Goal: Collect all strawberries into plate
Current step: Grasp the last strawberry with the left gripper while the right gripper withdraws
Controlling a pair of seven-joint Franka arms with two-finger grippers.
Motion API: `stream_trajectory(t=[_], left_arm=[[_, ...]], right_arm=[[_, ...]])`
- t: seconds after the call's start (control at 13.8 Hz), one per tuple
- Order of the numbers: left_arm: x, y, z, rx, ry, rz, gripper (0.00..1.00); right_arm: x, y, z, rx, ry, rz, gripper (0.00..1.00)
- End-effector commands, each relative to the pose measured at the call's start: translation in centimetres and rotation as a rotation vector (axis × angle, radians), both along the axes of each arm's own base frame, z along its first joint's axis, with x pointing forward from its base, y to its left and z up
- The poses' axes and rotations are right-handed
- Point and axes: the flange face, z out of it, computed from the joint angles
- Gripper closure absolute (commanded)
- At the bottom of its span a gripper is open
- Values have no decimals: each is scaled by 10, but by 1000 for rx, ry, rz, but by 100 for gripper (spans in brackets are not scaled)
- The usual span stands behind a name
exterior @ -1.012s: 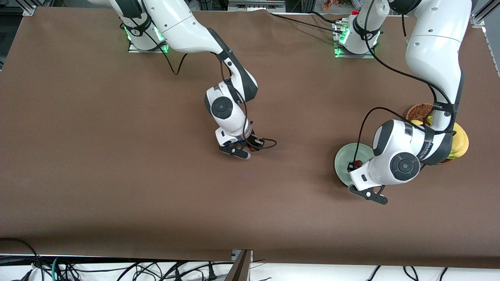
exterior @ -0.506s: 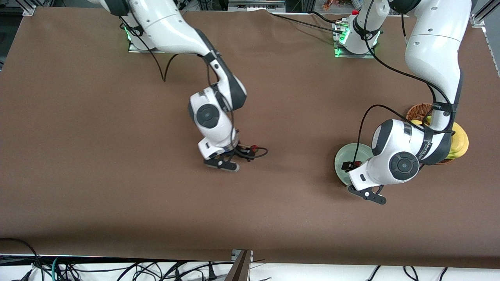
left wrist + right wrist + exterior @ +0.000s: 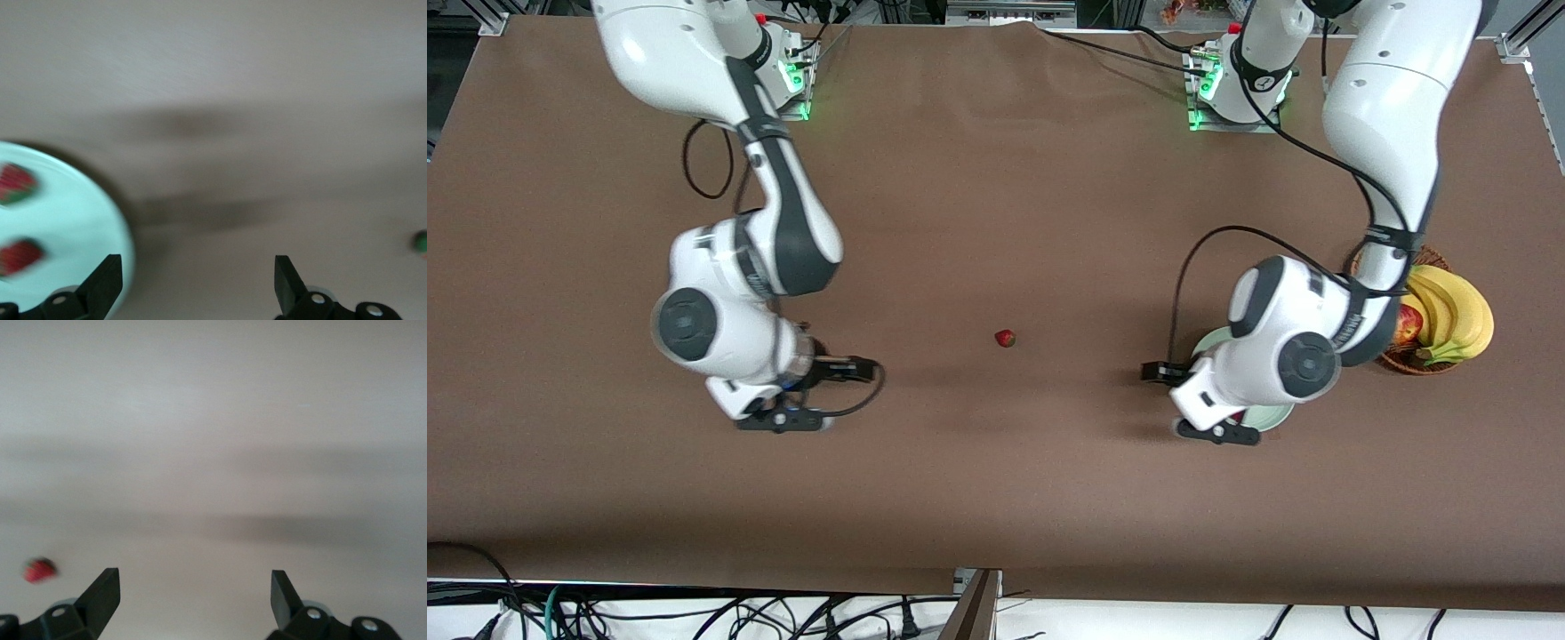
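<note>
While both jaws gape wide — empty — strawberry (image 3: 1005,338) lies apart.

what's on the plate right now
The left wrist view shows two strawberries lying on the plate. In the front view the left arm covers most of the plate, so anything more on it is hidden.

Table cover (image 3: 996,498): matt brown, cloth-like, faint weave. Plate (image 3: 73,247): smooth, pale mint, soft sheen. Arm shells (image 3: 1378,80): glossy white plastic, dark matt joints. Basket (image 3: 1427,363), right edge of frame: rough brown wicker. Bananas (image 3: 1458,316): smooth yellow skin.
</note>
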Motion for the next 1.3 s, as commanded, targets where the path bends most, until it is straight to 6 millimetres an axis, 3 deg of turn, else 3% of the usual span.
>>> stream_trajectory(t=[0.0,0.22,0.29,0.43,0.58,0.94,1.23], left_arm=[[-32,-91,-2,38,-5,169,0],[-54,-148,-13,17,-39,309,0],[-62,-164,-26,23,-27,383,0],[-62,-183,-33,-37,-64,592,0],[-77,-207,-46,-42,-52,649,0],[-94,-218,-76,3,-40,626,6],[-102,-225,-91,17,-34,611,9]], right_arm=[[-4,-53,31,-45,52,58,0],[-9,-95,72,-75,59,66,0],[-12,-107,92,-101,46,71,0],[-21,-142,127,-123,26,61,0],[-36,-168,155,-139,37,72,0],[-90,-174,213,-166,-7,98,0],[-114,-191,249,-158,-57,75,0]])
